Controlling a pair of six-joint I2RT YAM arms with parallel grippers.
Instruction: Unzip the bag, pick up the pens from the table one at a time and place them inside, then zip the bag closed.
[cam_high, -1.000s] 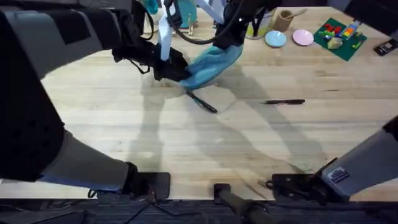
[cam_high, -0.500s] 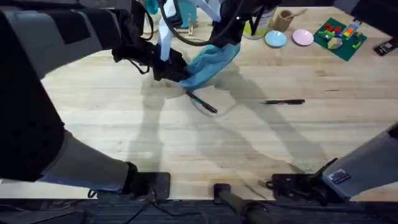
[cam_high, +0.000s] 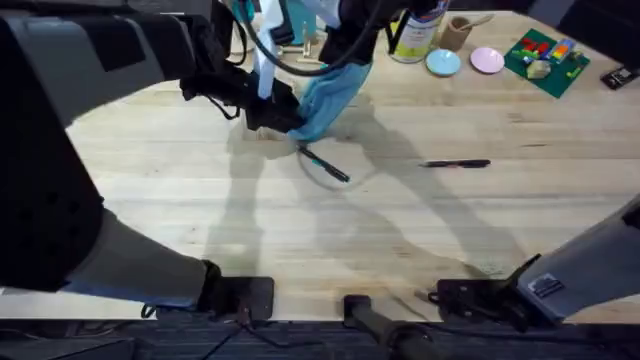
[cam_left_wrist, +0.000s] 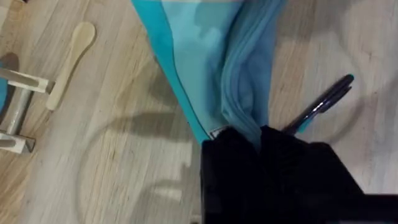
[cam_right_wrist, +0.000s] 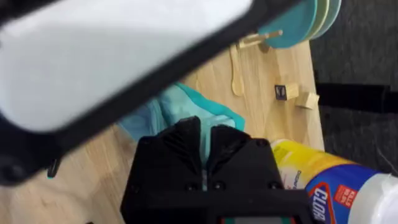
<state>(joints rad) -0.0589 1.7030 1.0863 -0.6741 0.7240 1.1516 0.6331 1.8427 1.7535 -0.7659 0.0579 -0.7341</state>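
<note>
The turquoise bag (cam_high: 327, 97) is held up over the back middle of the table (cam_high: 200, 230). My left gripper (cam_high: 289, 120) is shut on its near-left end, and in the left wrist view the black fingers (cam_left_wrist: 233, 149) pinch the fabric (cam_left_wrist: 217, 50). My right gripper (cam_high: 346, 60) is shut on the bag's far end; in the right wrist view it (cam_right_wrist: 204, 134) grips the fabric (cam_right_wrist: 180, 109). One pen (cam_high: 323, 163) lies just in front of the bag, also seen beside my left fingers (cam_left_wrist: 323, 101). A second pen (cam_high: 456, 163) lies to the right.
At the back right stand a yellow wipes canister (cam_high: 412, 35), a wooden cup (cam_high: 458, 30), a blue plate (cam_high: 443, 63), a pink plate (cam_high: 487, 60) and a green board of bricks (cam_high: 545, 55). A wooden spoon (cam_left_wrist: 71, 56) lies near the bag.
My right gripper has moved left and up, carrying the bag's far end with it. The left gripper and both pens have stayed put.
</note>
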